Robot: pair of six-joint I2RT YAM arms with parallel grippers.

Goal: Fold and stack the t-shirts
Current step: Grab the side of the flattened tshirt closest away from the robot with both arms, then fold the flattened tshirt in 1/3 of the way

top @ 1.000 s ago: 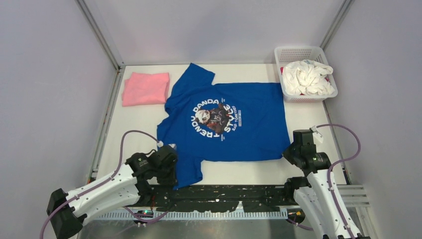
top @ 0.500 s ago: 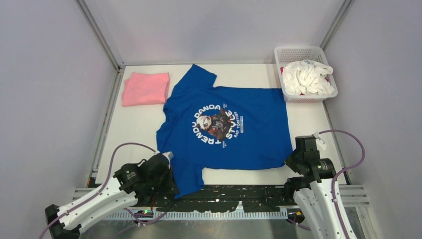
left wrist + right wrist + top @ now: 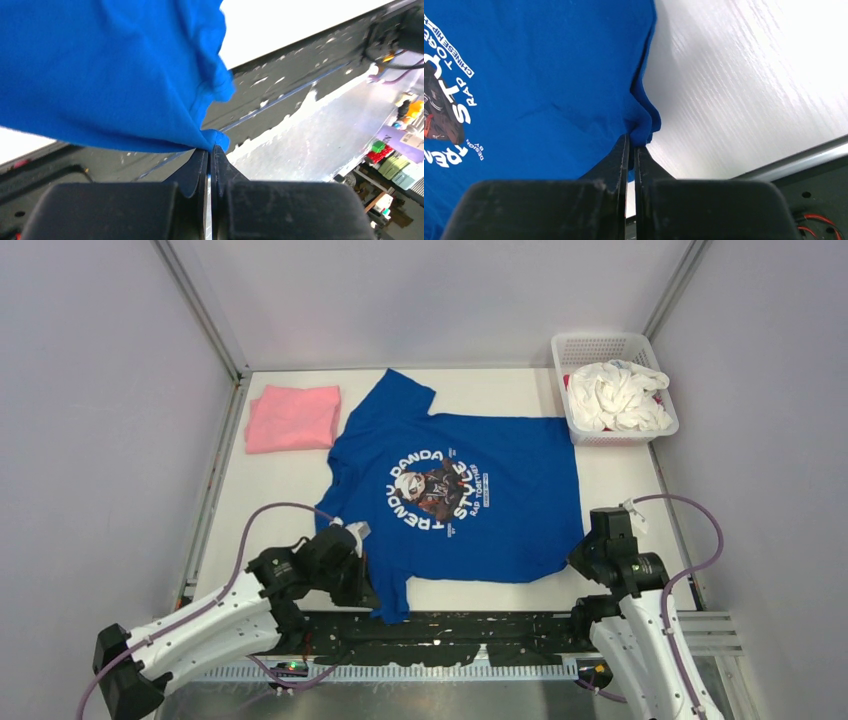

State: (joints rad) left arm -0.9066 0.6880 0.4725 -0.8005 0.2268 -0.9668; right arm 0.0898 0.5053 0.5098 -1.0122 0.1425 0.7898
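The royal blue t-shirt (image 3: 460, 490) with the round panda print lies spread on the white table, neck to the left. My left gripper (image 3: 372, 592) is shut on its near sleeve edge (image 3: 150, 85) at the table's front edge. My right gripper (image 3: 580, 558) is shut on the shirt's near hem corner (image 3: 644, 125). The pink t-shirt (image 3: 292, 418) lies folded at the back left, apart from both grippers.
A white mesh basket (image 3: 563, 390) holding white cloth stands at the back right. Grey walls close in the table on three sides. A black rail (image 3: 480, 632) runs along the front edge by the arm bases.
My left gripper has moved right and slightly forward with the sleeve, bunching it at the front edge. My right gripper has shifted little, still on the hem corner.
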